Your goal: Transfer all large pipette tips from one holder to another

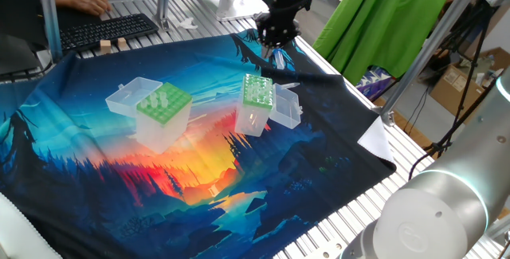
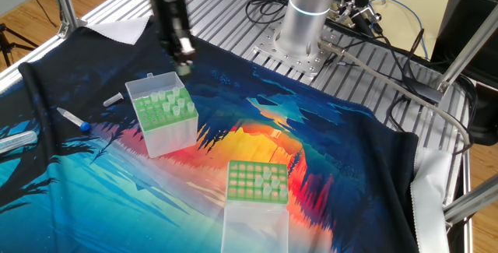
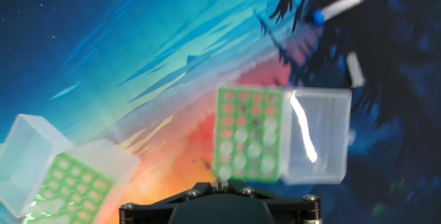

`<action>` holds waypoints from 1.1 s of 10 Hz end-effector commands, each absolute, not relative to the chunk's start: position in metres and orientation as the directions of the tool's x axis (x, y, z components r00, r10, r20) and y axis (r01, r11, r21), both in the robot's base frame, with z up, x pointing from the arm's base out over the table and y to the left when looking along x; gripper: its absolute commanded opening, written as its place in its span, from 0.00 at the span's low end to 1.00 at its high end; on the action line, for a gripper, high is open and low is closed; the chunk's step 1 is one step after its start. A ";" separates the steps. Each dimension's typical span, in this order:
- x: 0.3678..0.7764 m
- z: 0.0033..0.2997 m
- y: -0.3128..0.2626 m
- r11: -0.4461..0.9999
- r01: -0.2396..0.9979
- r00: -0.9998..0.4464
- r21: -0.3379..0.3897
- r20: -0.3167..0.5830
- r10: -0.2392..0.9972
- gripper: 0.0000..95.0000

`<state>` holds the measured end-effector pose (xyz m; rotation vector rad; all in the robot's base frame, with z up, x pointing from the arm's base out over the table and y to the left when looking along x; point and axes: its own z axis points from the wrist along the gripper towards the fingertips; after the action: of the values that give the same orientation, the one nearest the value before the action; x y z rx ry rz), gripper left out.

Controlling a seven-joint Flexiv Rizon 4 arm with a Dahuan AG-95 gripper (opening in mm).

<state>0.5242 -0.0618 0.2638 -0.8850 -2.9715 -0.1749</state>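
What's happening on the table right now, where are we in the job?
The arm's gripper hangs shut, pointing down, high above the table near one open green-topped tip box, which has pipette tips standing in it. A second green-topped box sits apart on the printed cloth, lid also open. Whether a tip is pinched between the fingers is too blurred to tell. A blue-capped tube lies loose nearby.

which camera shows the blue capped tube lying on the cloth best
The other fixed view: the blue-capped tube lies sharp and unobstructed on the cloth. The hand view shows it blurred near the top edge. The first fixed view doesn't clearly show it.
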 end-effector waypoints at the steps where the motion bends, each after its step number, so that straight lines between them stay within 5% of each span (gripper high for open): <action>1: 0.519 0.270 -0.050 0.812 0.572 -0.820 0.112 0.090 0.565 0.00; 11: 0.519 0.271 -0.050 0.848 0.526 -0.851 0.072 0.038 0.524 0.00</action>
<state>0.5184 -0.0492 0.2704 -0.8535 -3.0026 -0.1163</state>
